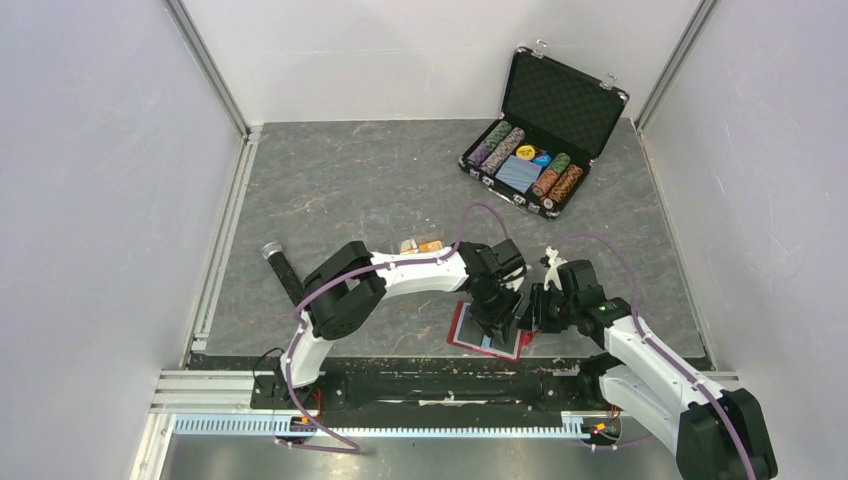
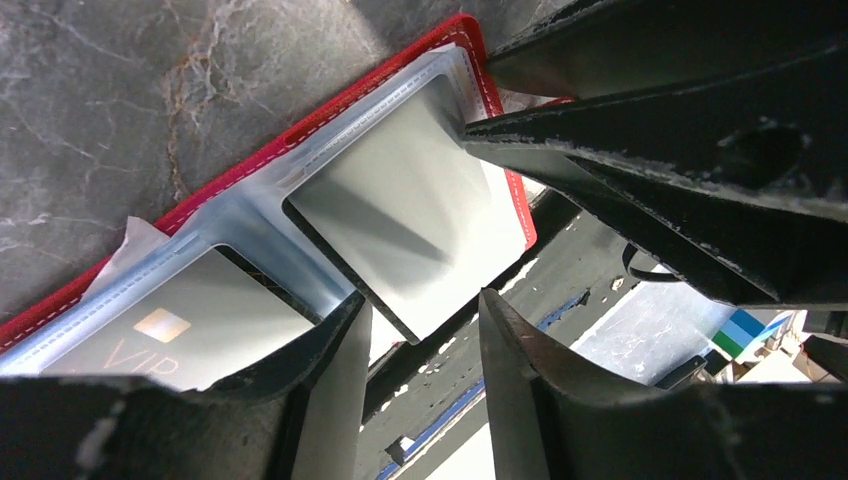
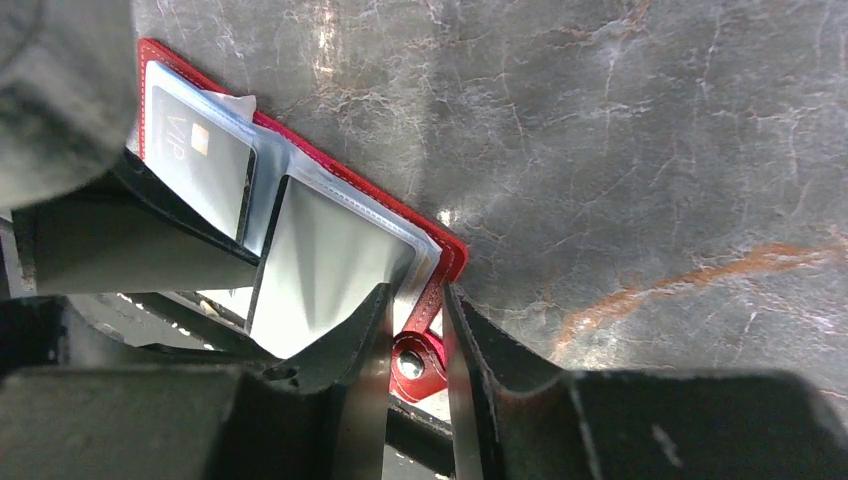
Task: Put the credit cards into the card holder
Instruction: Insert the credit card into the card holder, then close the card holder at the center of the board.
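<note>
Your left arm (image 1: 400, 270) reaches rightward along the front of the tabletop (image 1: 350, 180), elbow bent, wrist pitched down over the card holder (image 1: 466, 332). Your right arm (image 1: 650, 360) angles in from the right and meets it at the holder's right edge.

Left hand (image 2: 422, 302): fingers moderately parted and gripping nothing, with a corner of the plain card (image 2: 400, 220) between them. Right hand (image 3: 417, 292): narrow, straddling the snap tab (image 3: 415, 365); you cannot tell whether it clamps.

White walls (image 1: 100, 200) enclose the grey marbled tabletop. An open chip case (image 1: 545, 125) stands at the far right. The holder lies open at the near edge, with the plain card and the VIP card (image 2: 190, 335) at its clear sleeves. Loose cards (image 1: 422, 245) lie just behind the left arm.
</note>
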Available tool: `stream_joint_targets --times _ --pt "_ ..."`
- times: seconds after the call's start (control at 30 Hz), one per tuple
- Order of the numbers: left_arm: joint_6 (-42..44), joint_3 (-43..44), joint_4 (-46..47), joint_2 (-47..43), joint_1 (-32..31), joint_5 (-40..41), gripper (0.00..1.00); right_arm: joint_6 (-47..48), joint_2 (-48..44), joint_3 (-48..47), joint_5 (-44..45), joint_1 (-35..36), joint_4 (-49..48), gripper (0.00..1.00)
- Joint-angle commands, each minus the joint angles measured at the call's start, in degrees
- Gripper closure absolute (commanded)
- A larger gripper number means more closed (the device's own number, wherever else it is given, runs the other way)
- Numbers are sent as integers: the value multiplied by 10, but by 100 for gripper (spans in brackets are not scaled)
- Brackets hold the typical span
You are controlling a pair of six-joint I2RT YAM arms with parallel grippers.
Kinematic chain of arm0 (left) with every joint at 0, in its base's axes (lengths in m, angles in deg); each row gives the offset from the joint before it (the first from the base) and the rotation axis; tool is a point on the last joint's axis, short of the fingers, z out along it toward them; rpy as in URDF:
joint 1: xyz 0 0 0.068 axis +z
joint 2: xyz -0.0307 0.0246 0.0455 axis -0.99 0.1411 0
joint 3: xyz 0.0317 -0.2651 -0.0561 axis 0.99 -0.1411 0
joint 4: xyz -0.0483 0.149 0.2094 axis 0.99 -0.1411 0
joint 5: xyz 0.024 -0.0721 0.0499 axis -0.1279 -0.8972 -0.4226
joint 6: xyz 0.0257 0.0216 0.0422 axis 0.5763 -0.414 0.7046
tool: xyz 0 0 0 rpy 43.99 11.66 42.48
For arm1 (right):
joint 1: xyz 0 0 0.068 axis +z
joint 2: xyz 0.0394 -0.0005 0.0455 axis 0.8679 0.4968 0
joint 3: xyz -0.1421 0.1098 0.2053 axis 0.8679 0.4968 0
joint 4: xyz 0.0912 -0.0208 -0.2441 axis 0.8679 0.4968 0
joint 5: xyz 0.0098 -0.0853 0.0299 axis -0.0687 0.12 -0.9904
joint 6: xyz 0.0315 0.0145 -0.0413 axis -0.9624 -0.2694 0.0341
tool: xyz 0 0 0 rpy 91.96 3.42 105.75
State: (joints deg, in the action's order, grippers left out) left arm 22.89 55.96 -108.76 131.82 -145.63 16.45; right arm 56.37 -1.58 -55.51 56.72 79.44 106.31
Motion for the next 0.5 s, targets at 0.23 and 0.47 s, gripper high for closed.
stream_joint_targets --times 0.23,0.47 --pt "16 -38 9 -98 0 107 36 14 -17 -26 -6 -1 27 68" --pt "-35 -156 89 -187 28 106 31 37 -26 -38 -43 -1 9 63"
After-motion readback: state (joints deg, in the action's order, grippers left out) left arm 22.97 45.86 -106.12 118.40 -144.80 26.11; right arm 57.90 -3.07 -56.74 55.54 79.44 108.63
